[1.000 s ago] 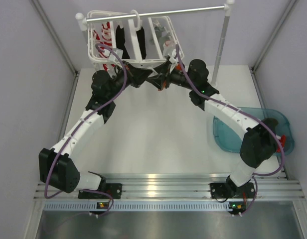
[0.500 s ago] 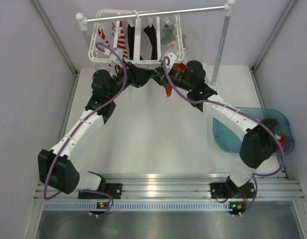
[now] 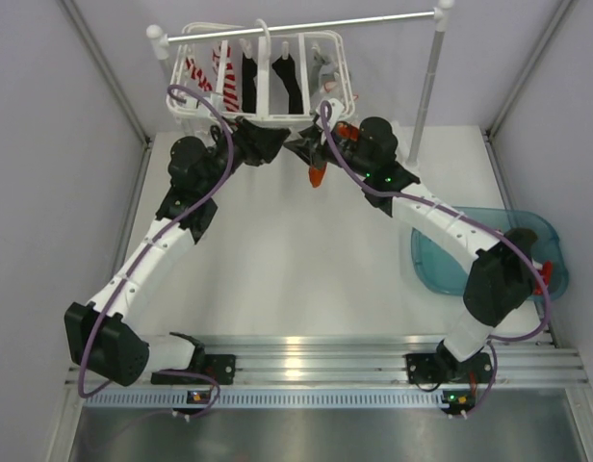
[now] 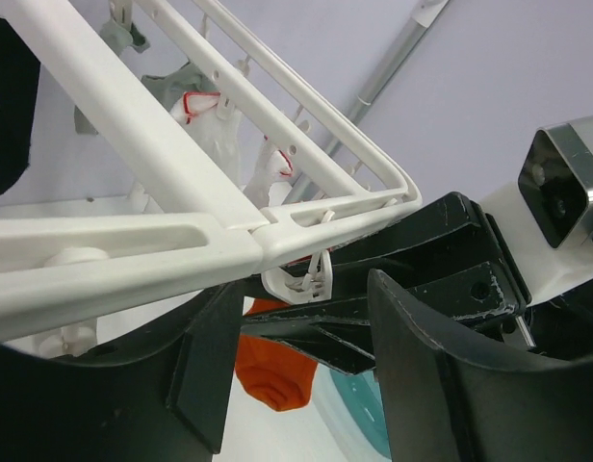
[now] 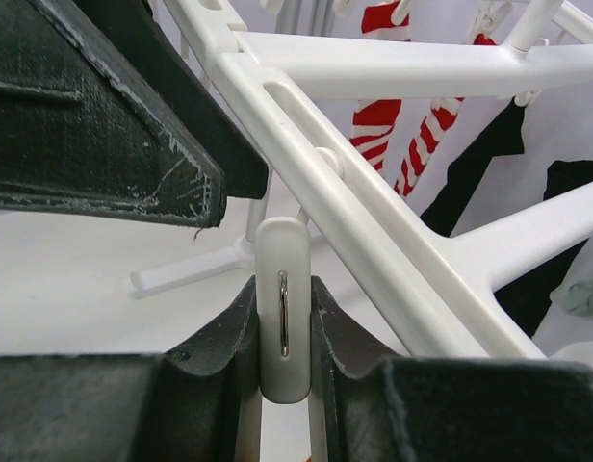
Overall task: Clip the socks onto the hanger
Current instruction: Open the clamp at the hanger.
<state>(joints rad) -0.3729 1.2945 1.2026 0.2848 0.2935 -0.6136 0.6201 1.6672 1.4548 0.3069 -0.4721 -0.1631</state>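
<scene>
The white hanger (image 3: 265, 82) hangs from the rail with red-and-white striped socks (image 3: 227, 87), black socks (image 3: 287, 77) and a grey one (image 3: 322, 69) clipped on. My right gripper (image 3: 303, 147) is at its front edge, shut on a white clip (image 5: 283, 308). An orange sock (image 3: 317, 177) dangles just under that gripper; in the left wrist view the orange sock (image 4: 277, 380) hangs below the clip (image 4: 301, 284), its top hidden behind black fingers. My left gripper (image 3: 277, 144) is open right beside it, holding nothing.
A silver rail (image 3: 306, 26) on white posts (image 3: 429, 77) carries the hanger. A teal bin (image 3: 422, 260) sits at the right side of the table under my right forearm. Grey walls close in on both sides.
My left gripper has opened and drawn back a little to the left. My right gripper has closed on the clip. The hanger has swung back level, and the orange sock now hangs free.
</scene>
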